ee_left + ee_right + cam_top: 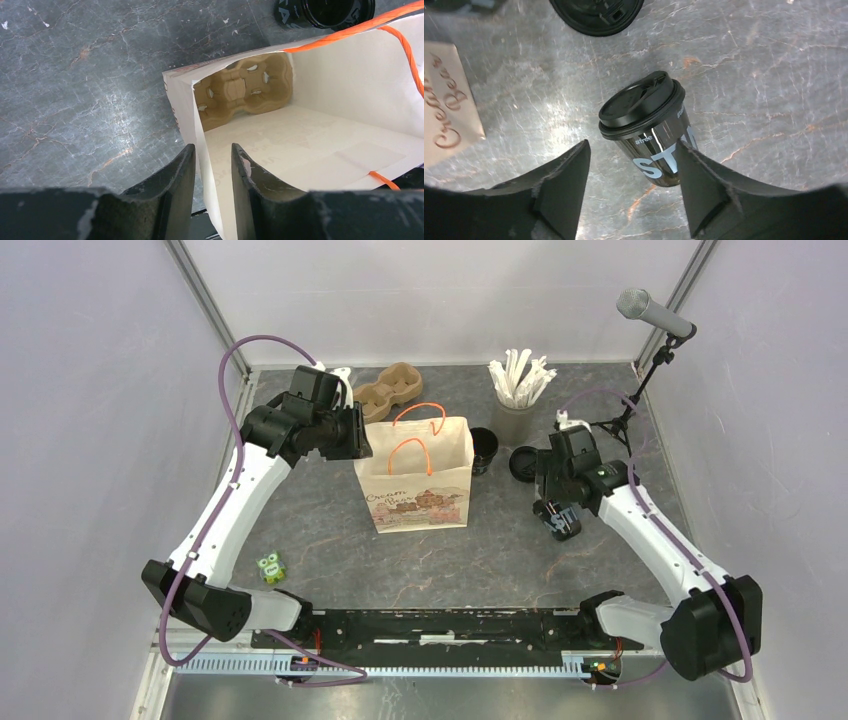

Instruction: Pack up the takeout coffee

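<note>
A black paper cup with a black lid (644,122) lies on its side on the table between my right gripper's (631,150) open fingers. The right finger is at its side and the left finger is apart from it. In the top view this cup shows just below my right gripper (560,518). A white paper bag with orange handles (415,475) stands open mid-table. My left gripper (214,147) straddles the bag's left wall (200,135) with a small gap between its fingers. A brown pulp carrier (245,90) lies inside the bag.
A second black cup (483,448) stands right of the bag, and a loose black lid lies beside it. A grey cup of white sticks (515,410) and a second brown carrier (390,390) stand at the back. A green toy (270,567) lies front left. A microphone stand (640,390) is at the back right.
</note>
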